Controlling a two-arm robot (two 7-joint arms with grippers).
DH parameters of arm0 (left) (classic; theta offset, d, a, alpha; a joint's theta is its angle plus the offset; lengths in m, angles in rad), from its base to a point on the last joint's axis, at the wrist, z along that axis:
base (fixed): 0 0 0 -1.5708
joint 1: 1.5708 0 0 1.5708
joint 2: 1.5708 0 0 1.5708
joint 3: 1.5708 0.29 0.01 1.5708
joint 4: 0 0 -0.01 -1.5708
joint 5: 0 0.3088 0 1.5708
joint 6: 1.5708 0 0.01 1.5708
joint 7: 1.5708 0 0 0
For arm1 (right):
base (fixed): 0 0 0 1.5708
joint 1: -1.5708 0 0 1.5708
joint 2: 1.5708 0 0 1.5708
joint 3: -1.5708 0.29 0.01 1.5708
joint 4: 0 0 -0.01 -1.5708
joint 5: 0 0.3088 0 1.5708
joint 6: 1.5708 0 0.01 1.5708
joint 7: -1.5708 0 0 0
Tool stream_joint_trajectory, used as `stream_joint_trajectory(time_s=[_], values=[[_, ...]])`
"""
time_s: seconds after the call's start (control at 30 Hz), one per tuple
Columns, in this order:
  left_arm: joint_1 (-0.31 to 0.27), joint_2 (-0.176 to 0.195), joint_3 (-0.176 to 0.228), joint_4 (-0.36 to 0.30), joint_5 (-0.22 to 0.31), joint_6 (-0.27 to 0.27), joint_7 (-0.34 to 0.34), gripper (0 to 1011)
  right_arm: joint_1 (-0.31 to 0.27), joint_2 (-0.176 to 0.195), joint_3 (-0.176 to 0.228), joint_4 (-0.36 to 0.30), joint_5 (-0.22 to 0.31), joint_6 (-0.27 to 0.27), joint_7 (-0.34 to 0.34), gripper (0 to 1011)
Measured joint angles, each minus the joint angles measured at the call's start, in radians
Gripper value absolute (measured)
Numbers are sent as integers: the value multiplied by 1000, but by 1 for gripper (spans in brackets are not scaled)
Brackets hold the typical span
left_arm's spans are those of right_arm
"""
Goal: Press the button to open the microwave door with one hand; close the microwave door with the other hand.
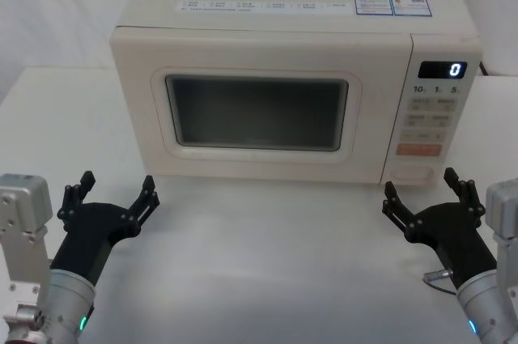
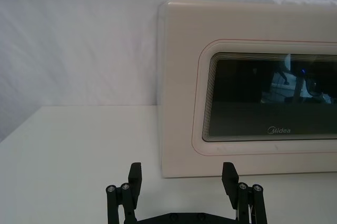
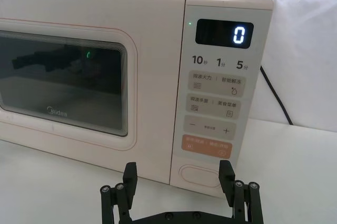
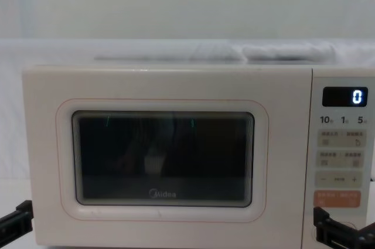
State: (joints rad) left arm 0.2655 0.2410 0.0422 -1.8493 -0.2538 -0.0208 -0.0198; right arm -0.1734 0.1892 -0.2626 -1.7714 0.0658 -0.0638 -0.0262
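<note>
Both grippers are held above the white table (image 1: pixel 267 279), nearest you: the left gripper (image 1: pixel 113 194) before the oven's left front corner, the right gripper (image 1: pixel 429 192) just short of the control panel (image 1: pixel 435 109). Each has its fingers spread wide and holds nothing. The microwave (image 1: pixel 267 28) stands square at the back of the table, and its door (image 1: pixel 259 109) lies flush and shut, so the opening step is not yet done. Display (image 3: pixel 225 34) reads 0.

The oval door-release button (image 3: pixel 199 176) sits at the foot of the panel, below the orange key (image 3: pixel 207 147); in the right wrist view it lies between the right gripper's fingers (image 3: pixel 129 174), slightly toward one side. Your right gripper is the better placed to press.

To press well, narrow the fingers first so a single tip meets the button, not the orange key above it. Drive straight in, square to the panel, and avoid pushing the oven backward. The door looks hinged at the left; keep your left gripper outside its likely swing until it opens.
</note>
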Motion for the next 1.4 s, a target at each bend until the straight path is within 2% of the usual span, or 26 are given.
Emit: stream_joint_trajectory(time_s=[1.4], values=[[0,0,0,0,0,0,0,1001,0,0,0,0,0,0,0,1002]])
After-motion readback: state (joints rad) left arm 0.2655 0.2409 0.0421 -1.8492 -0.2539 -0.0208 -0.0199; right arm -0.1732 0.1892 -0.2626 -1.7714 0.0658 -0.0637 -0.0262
